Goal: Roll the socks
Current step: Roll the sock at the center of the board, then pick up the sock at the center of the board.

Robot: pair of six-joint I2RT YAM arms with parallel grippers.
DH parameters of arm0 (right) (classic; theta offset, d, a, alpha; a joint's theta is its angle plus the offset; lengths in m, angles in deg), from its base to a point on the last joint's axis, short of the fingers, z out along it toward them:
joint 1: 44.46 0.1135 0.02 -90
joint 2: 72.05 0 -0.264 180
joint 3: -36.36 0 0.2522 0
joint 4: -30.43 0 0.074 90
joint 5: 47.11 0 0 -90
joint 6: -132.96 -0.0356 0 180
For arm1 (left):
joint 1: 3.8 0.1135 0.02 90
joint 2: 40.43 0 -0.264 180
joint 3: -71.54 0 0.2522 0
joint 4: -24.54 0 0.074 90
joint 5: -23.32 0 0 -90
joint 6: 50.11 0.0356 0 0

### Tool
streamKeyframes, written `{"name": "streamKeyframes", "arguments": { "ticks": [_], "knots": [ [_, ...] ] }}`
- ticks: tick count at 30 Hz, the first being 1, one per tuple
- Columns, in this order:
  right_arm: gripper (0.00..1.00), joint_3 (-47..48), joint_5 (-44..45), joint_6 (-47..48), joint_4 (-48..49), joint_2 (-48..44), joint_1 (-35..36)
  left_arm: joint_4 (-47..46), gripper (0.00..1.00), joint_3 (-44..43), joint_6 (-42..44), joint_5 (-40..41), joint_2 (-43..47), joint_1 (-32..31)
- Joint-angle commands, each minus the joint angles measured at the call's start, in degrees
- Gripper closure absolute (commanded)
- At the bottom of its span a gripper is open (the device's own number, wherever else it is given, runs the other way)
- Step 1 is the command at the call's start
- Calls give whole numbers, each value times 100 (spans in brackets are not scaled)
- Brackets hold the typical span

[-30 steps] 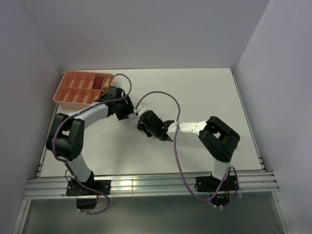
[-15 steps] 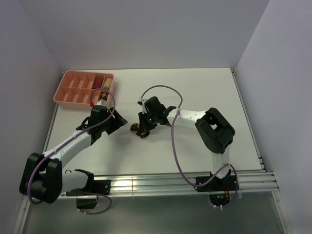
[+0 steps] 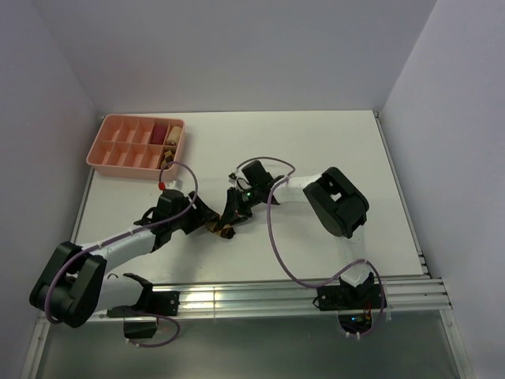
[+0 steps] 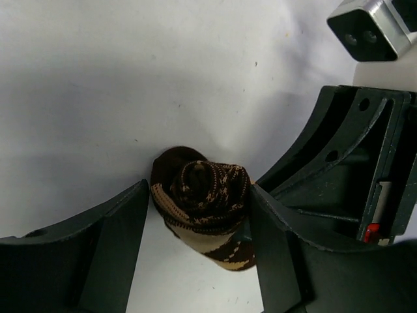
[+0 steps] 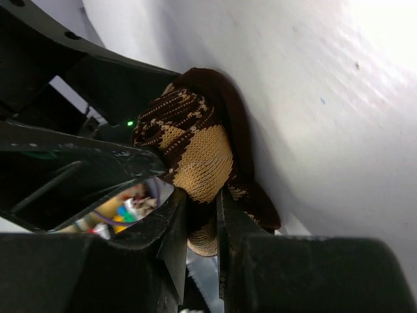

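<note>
The socks (image 3: pixel 222 230) are dark brown with a tan argyle pattern. They lie wound into one tight roll (image 4: pixel 202 195) on the white table, left of centre. My left gripper (image 3: pixel 203 219) is open and straddles the roll. In the left wrist view its gripper (image 4: pixel 197 191) has a fingertip close against each side of the roll. My right gripper (image 3: pixel 235 212) comes in from the right. In the right wrist view its narrow gripper (image 5: pixel 202 199) is shut on the lower end of the socks (image 5: pixel 195 150), with fabric filling the gap.
A pink divided tray (image 3: pixel 118 163) stands at the back left corner. It holds a reddish roll (image 3: pixel 160 130) and a beige roll (image 3: pixel 176 129). Purple cables loop over both arms. White walls close in the table on three sides.
My left arm swung from beside the tray down to the socks and now brackets the roll. My right gripper carried the socks left and toward the near edge, and its wrist turned.
</note>
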Motion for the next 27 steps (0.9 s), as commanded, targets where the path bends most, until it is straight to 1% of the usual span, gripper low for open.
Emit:
{"name": "streamKeyframes", "arguments": {
  "ticks": [1, 2, 5, 9, 13, 15, 21, 27],
  "knots": [
    [100, -301, -237, -733, 293, 265, -37, -517, 33, 39, -217, -125, -205, -153],
    [100, -441, -263, -874, 600, 283, -55, -517, 33, 39, -260, -142, -266, -170],
    [100, -653, -290, -1323, 1084, 300, -125, -395, 33, 48, -305, -29, -215, -180],
    [100, -732, -176, -1542, 1331, 265, -143, -306, 33, 39, -349, 7, -91, -188],
    [100, -829, -114, -1841, 1849, 222, -143, -367, 33, -14, -454, -230, -310, -188],
    [100, -873, -36, -2008, 1999, 204, -143, -271, 33, -83, -489, -204, -389, -188],
    [100, -891, 140, -2070, 2386, 169, -134, -25, 32, -285, -542, -125, -530, -188],
    [100, -873, 27, -1974, 2835, 309, -108, -112, 32, -479, -612, -231, -1031, -188]
  ]
}}
